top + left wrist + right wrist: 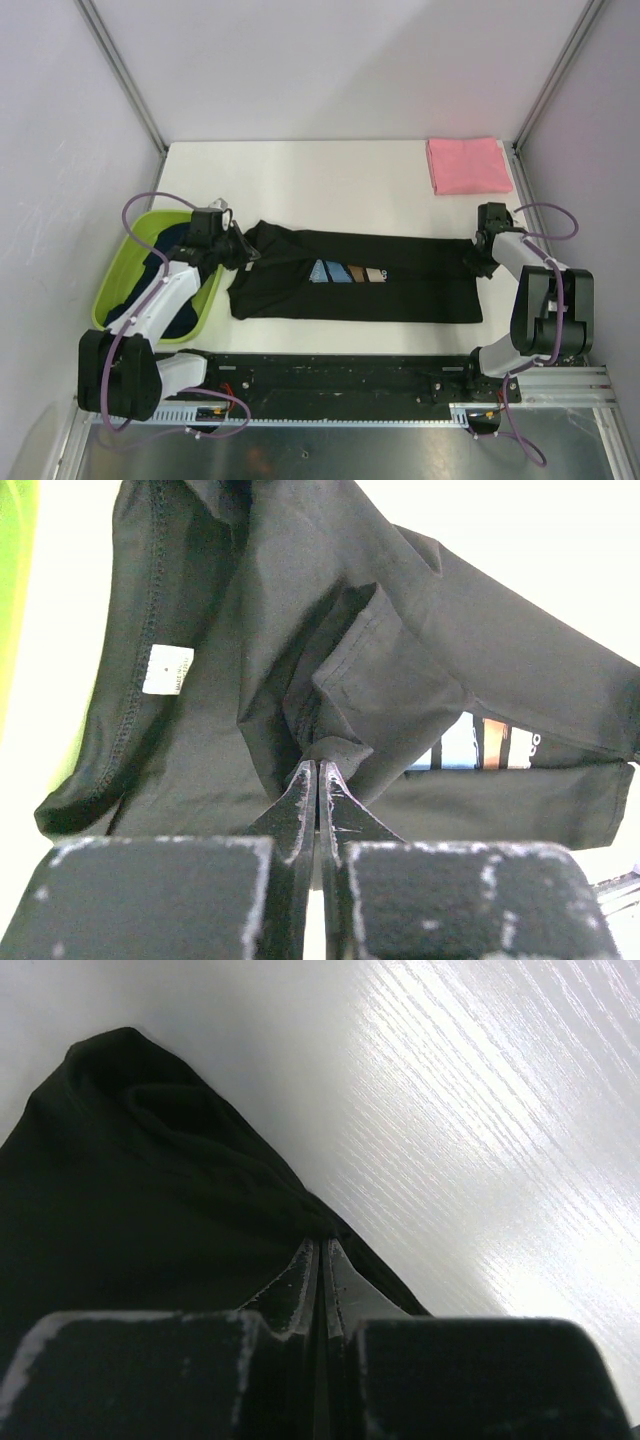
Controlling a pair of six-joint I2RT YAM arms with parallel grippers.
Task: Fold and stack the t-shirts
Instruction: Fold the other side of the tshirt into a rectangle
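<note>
The black t-shirt point(400, 290) with the blue, brown and white print point(345, 273) lies stretched across the table, folded lengthwise. My left gripper point(243, 250) is shut on its left end; in the left wrist view the fingertips point(318, 767) pinch a fold of black cloth point(380, 680). My right gripper point(478, 258) is shut on its right end; in the right wrist view the tips point(318, 1245) pinch the cloth's edge point(150, 1180). A folded pink t-shirt point(467, 165) lies at the far right. Dark navy shirts point(170, 290) lie in the basin.
The lime-green basin point(118, 275) stands at the table's left edge under my left arm. The white table point(330, 185) is walled by a frame on three sides. A black rail point(340, 375) runs along the near edge.
</note>
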